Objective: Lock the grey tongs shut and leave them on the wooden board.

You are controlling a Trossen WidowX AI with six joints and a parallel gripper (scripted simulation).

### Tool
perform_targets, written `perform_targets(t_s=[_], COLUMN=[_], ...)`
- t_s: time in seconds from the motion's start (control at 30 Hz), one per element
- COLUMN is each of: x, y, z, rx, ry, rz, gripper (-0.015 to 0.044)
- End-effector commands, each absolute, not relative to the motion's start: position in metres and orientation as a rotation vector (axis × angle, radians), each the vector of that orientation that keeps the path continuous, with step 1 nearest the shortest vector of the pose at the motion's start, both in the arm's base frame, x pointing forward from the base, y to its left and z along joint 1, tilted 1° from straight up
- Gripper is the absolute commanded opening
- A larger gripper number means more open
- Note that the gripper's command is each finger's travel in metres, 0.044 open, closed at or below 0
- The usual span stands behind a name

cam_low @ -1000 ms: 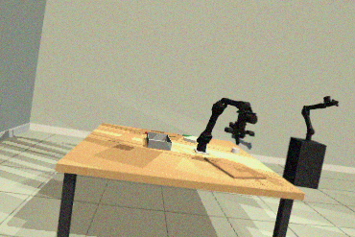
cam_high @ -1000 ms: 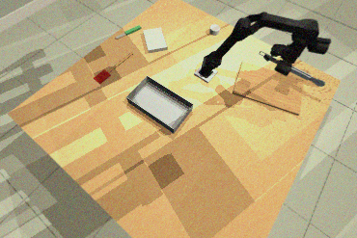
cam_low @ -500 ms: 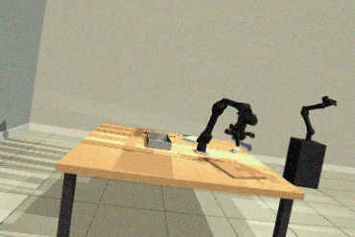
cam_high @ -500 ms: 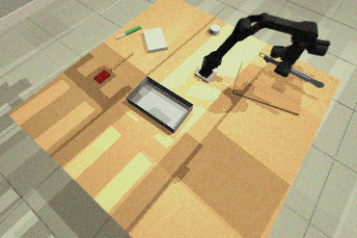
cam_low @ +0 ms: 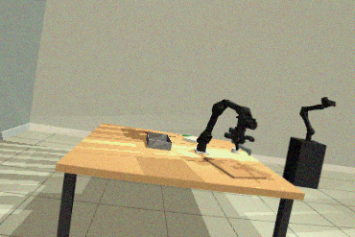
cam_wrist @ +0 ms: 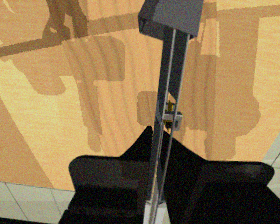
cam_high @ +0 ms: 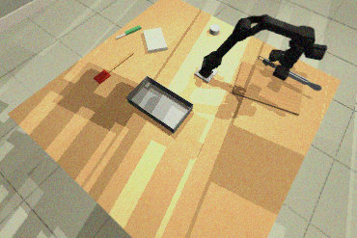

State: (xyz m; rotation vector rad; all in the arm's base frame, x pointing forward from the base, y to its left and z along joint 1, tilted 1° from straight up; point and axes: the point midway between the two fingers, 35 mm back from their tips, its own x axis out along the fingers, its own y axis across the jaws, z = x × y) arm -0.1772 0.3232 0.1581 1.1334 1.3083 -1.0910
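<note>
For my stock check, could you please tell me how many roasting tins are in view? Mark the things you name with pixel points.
1: the roasting tin (cam_high: 184, 120) (cam_low: 158, 146) sits on the table (cam_high: 159, 182) (cam_low: 120, 167), apart from the wooden board (cam_high: 285, 86) (cam_low: 240, 170).

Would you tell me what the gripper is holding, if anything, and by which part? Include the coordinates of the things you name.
The gripper (cam_high: 281, 72) (cam_wrist: 152, 130) holds the grey tongs (cam_high: 300, 80) (cam_wrist: 177, 62) by their arms, partway along their length.
</note>
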Motion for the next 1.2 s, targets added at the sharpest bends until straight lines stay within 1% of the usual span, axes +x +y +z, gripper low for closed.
perform_targets(t_s=[0.0,1.17], x=[-0.178,-0.177], y=[0.324,0.323], z=[0.151,0.094], rx=[1.134,1.134], ry=[1.307,1.306], rz=[-1.097,-1.096], gripper=[-0.015,-0.015])
